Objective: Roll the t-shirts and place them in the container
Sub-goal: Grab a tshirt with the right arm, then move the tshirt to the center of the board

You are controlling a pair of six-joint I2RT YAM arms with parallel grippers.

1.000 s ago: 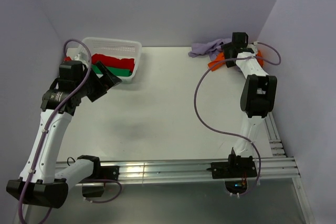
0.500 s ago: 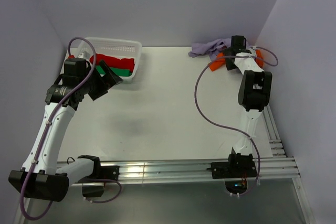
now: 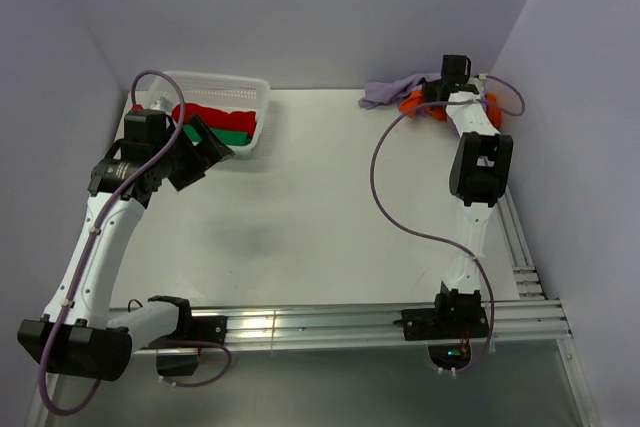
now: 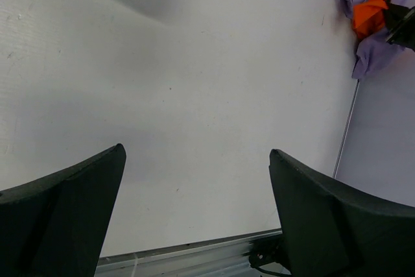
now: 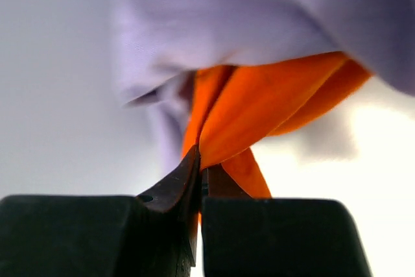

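Early days here: the right claw [image 5: 200, 160] is pinched tight on a fold of the orange t-shirt [image 5: 259, 108], heaped with the lilac t-shirt [image 3: 385, 94] in the far right corner of the worktop [image 3: 320, 197], while the left claw [image 4: 196, 154] gapes wide and empty, and neither shirt is spread or rolled yet.

Table [image 3: 320, 197] middle: open passage from near rail [image 3: 330, 325] to far wall.
Far left: basket [image 3: 255, 97] blocks the corner, with the left gripper [image 3: 200, 155] hanging just beside it.
Far right corner: lilac t-shirt [image 3: 385, 93] and orange t-shirt [image 3: 412, 104] heaped against the walls. Right arm [image 3: 478, 162] stretches along the right edge, and its cable [image 3: 375, 187] loops into the right half.
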